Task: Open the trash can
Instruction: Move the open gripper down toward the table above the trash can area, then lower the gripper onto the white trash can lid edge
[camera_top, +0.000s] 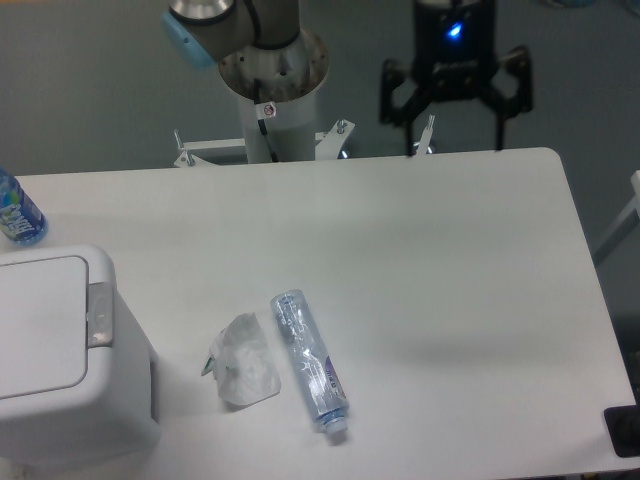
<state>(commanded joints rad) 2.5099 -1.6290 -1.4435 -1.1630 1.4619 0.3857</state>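
Observation:
The trash can (60, 400) is a large boxy white bin standing at the table's front left corner. Its flat lid (40, 325) lies shut, with the grey push latch (100, 313) on its right edge. My gripper (455, 105) is black with a blue light and hangs above the table's far edge at the upper right, far from the bin. Its fingers (395, 95) are spread wide and hold nothing.
A clear plastic bottle (310, 362) lies on the table right of the bin, beside a crumpled clear plastic piece (246, 360). A blue-labelled bottle (16, 210) stands at the left edge. The arm's base (272, 90) stands behind the table. A black object (622, 430) sits at the front right corner.

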